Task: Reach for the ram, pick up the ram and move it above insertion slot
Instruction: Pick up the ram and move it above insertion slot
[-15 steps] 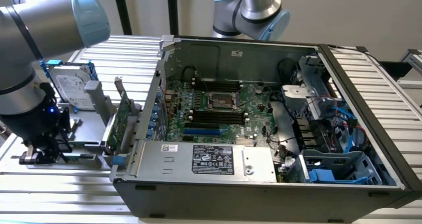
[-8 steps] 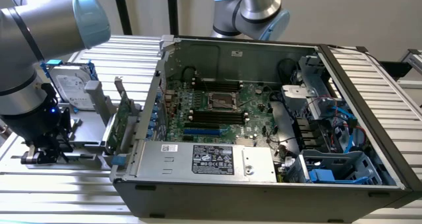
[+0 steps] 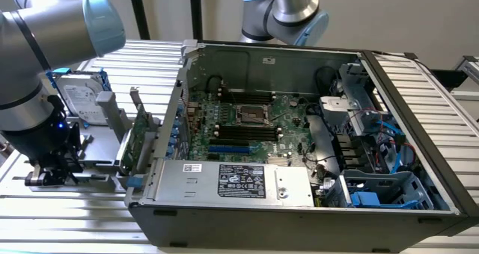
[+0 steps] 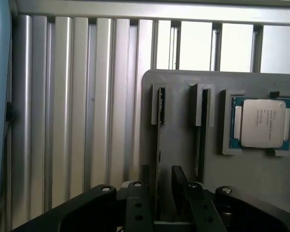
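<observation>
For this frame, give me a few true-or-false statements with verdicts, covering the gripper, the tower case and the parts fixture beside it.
1. The dark metal tower computer case lies with its side open, showing the green motherboard. True.
2. The gripper hangs inside the case above the long black memory sockets. False: it is down at the grey parts fixture outside the case, at the exterior view's left.
3. The fingers are open. True.
4. The silver hard drive with blue rails is mounted inside the case. False: it stands in the fixture outside.
5. A square silver-capped processor chip sits in a recess of the fixture. True.
</observation>
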You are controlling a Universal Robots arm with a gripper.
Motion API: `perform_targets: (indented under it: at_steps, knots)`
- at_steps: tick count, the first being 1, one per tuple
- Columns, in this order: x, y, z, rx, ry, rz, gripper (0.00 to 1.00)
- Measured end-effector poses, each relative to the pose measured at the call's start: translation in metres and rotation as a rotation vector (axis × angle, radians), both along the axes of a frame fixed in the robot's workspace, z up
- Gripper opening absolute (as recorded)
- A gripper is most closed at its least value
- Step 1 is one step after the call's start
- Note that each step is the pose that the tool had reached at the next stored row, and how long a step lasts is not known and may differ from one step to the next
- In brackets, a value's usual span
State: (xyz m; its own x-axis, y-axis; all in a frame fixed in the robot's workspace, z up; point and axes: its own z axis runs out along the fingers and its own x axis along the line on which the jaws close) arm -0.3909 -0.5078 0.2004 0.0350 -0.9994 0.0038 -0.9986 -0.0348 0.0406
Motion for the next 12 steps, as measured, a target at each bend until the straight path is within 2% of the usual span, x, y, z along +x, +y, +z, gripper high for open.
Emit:
perform_targets:
  at_steps: [3,4,5,6,7,8,12]
  knots:
    - [-0.0001,0.0001,-0.0005,0.0,0.0001,0.0,0.31]
    - [-0.0001,0.0001,-0.0006,0.0,0.0001,0.0,0.24]
    - [-0.0001,0.0,-0.0006,-0.0002,0.0,0.0,0.24]
    - [-0.0001,0.0,-0.0007,-0.0001,0.0,0.0,0.18]
    - [-0.0001,0.0,-0.0007,0.0001,0.0,0.0,0.18]
    - [-0.0001,0.0001,-0.0007,0.0001,-0.0001,0.0,0.13]
    - [-0.0001,0.0001,-0.0007,0.0001,0.0,0.0,0.13]
